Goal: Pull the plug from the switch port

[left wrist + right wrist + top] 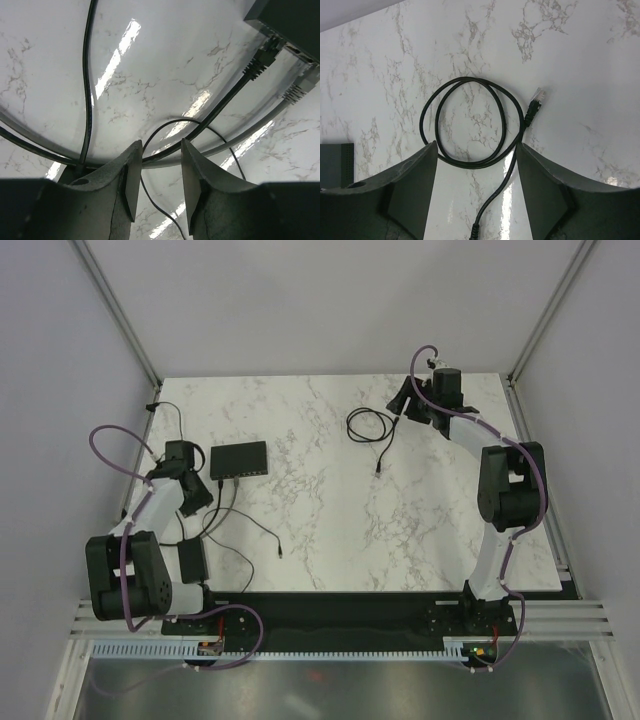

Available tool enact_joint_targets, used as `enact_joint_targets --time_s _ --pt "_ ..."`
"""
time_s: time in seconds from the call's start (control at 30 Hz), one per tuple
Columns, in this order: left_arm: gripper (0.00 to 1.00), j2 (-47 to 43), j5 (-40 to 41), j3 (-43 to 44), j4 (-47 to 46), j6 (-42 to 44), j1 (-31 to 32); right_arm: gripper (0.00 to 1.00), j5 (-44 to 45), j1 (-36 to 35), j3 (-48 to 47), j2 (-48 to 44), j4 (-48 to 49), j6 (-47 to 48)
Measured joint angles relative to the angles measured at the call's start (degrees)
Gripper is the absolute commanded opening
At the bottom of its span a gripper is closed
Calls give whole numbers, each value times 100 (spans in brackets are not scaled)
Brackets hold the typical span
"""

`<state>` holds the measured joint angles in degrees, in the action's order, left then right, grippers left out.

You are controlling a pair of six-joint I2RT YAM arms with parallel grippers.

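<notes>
The flat black switch (238, 460) lies at the left of the marble table, its corner (292, 20) showing in the left wrist view. A black plug (262, 54) and a grey plug (300, 89) sit in its ports. My left gripper (160, 150) (203, 498) hangs open over their two cables, with both running under the gap. My right gripper (477, 150) (402, 405) is open at the far right above a loose coiled black cable (465, 125) (368, 425). That cable's plug (535, 102) lies free on the table.
A black power-adapter brick (190, 560) sits near the left arm's base. A thin wire (255, 530) loops near it and trails toward the table's middle. The table's left edge (150, 450) runs close to the left arm, and grey walls enclose the back and sides.
</notes>
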<state>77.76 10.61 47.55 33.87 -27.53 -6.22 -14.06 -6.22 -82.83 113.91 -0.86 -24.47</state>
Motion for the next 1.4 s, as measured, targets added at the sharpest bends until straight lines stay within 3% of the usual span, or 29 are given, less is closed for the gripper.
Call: enact_joint_targets --time_s 0.33,0.7,0.77,0.83,0.97,1.4 --pt "40 192 535 -330 50 -184 188 72 -433 0 96 0 402 -256" --pt "38 203 608 -501 76 -389 208 72 -570 11 236 2 581 -393" --pt "34 203 621 -503 74 -444 208 72 -586 11 247 2 629 -422" --pt "17 225 651 -503 74 -481 205 72 -601 15 251 0 654 -442" --pt "3 293 649 -501 72 -529 144 72 -667 35 260 2 704 -490" --pt "2 188 662 33 164 -446 -763 71 -839 120 289 9 881 -688"
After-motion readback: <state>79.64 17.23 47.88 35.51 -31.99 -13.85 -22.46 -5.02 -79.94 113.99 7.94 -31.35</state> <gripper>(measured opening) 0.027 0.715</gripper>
